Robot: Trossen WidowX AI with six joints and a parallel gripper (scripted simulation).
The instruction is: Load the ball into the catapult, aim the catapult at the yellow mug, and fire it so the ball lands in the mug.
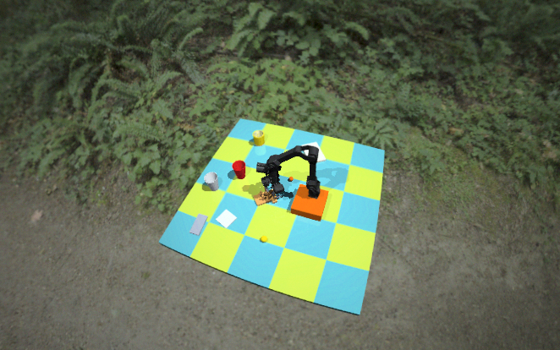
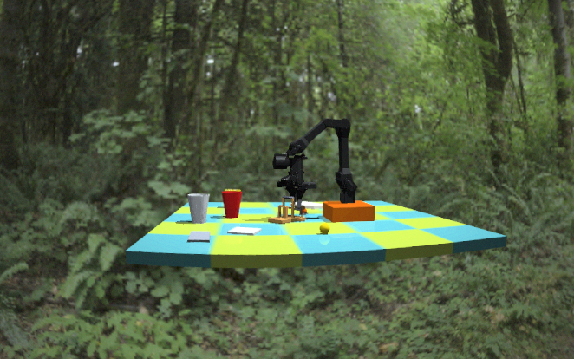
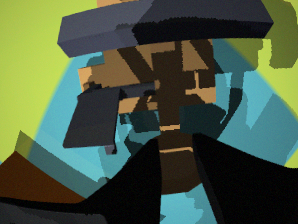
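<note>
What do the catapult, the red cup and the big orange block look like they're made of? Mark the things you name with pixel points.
The catapult [image 1: 260, 200] [image 2: 280, 219] looks like plain wood, because it's tan-brown and not shiny. The red cup [image 1: 238, 169] [image 2: 231, 204] could be smooth plastic: it's one bright, even colour. The orange block [image 1: 309, 203] [image 2: 348, 212] might be painted wood or plastic; its flat, even colour doesn't settle which.

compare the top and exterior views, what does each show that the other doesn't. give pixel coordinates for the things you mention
Only the top view shows the yellow mug's [image 1: 258, 138] body and the dirt ground.
Only the exterior view shows the tree trunks and the board's [image 2: 253, 260] thick front edge face-on.
Both show the catapult [image 1: 262, 199] [image 2: 280, 219], red cup [image 1: 238, 169] [image 2: 231, 204], grey cup [image 1: 211, 181] [image 2: 198, 208] and orange block [image 1: 309, 202] [image 2: 348, 212].
</note>
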